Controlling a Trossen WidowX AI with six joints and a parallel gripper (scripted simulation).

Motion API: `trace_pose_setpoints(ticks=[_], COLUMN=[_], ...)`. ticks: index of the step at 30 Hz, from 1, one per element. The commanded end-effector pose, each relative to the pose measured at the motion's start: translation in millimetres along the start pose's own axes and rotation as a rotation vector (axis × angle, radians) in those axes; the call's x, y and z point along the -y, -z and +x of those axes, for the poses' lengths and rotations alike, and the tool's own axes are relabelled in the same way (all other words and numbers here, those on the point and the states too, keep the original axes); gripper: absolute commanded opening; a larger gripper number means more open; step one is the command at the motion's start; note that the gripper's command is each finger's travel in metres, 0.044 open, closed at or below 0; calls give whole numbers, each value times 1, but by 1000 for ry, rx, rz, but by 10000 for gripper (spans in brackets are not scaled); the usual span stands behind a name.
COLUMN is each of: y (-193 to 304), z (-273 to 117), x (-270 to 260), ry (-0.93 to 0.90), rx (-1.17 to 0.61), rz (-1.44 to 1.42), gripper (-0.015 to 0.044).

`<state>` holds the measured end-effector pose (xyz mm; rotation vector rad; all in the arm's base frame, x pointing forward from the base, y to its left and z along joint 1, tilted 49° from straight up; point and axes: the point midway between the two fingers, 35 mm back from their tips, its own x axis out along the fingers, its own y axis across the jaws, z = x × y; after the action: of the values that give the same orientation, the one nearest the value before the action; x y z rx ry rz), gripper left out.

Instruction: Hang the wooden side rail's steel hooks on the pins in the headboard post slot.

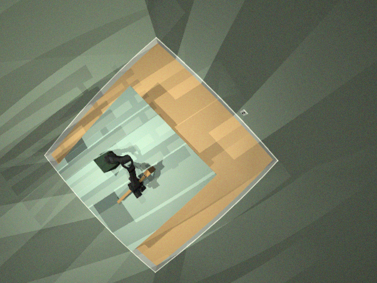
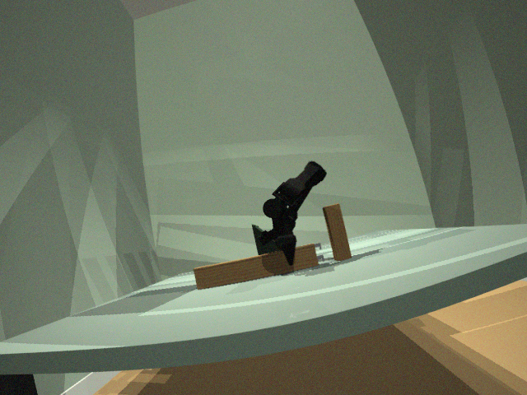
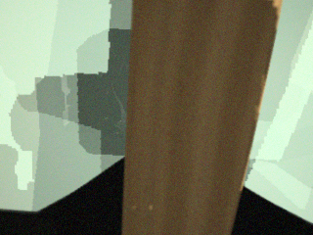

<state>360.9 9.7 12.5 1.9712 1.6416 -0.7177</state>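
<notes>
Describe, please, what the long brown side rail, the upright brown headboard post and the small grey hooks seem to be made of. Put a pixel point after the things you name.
The long brown side rail (image 1: 123, 196) (image 2: 230, 272) (image 3: 196, 108) looks like matt wood, with streaked grain. The upright brown headboard post (image 1: 151, 170) (image 2: 337, 233) seems likewise wooden. The small grey hooks (image 2: 319, 257) are probably metal, judging by colour alone.

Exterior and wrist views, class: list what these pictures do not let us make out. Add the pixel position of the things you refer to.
- Slot and pins of the upright brown wooden post (image 1: 151, 169) (image 2: 337, 232): exterior view, inner face turned away.
- Exact shape of the grey steel hooks (image 2: 319, 251): exterior view, too small.
- Both ends of the long brown wooden rail (image 1: 123, 196) (image 2: 234, 271) (image 3: 191, 117): wrist view, cut off by the edges.
</notes>
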Motion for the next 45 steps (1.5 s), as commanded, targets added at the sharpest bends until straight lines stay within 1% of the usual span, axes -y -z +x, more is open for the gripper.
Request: trace_pose_setpoints(ticks=[1, 45], y=[0, 0], z=[0, -6], x=[0, 0], ry=[0, -10], rx=[0, 0], rz=[0, -22], gripper=[0, 0])
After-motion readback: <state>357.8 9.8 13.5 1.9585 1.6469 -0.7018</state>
